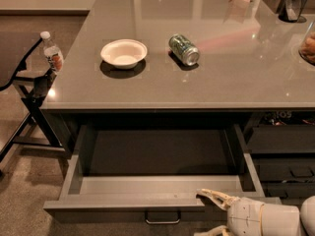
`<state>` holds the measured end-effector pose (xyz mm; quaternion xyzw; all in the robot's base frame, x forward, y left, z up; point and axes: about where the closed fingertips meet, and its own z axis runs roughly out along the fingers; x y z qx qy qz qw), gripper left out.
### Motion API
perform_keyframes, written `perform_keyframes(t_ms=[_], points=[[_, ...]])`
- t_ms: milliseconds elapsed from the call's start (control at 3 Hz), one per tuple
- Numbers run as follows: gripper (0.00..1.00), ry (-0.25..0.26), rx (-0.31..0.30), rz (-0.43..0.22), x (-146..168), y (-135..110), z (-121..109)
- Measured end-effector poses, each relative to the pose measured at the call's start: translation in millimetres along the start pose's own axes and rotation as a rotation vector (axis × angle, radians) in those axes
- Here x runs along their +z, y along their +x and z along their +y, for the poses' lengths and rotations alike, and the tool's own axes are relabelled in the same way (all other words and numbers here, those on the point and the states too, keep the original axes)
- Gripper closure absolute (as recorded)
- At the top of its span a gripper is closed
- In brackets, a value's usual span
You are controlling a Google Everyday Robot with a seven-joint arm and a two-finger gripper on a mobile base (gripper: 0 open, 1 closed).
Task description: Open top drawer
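The top drawer (123, 201) stands pulled far out from under the grey counter. Its light grey inner walls show and its inside is dark and bare. Its small loop handle (162, 217) sits at the middle of the front, at the bottom of the view. My gripper (212, 211) is at the lower right, white, with its fingers spread apart. The upper finger (216, 196) lies on the drawer front's top edge, right of the handle. The lower finger is partly cut off by the frame edge. It holds nothing.
On the counter (236, 77) are a white bowl (124, 53), a green can (184, 49) on its side and items at the far right edge. Narrower drawers (285, 146) stack at right. A chair with a water bottle (51, 53) stands at left.
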<state>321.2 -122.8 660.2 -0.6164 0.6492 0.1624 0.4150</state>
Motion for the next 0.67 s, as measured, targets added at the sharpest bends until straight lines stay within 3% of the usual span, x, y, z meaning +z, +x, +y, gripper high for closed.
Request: perform_keyframes(t_ms=[333, 667], points=[[0.00, 0.000, 0.000, 0.000, 0.0, 0.0, 0.0], [0.00, 0.000, 0.000, 0.000, 0.0, 0.0, 0.0]])
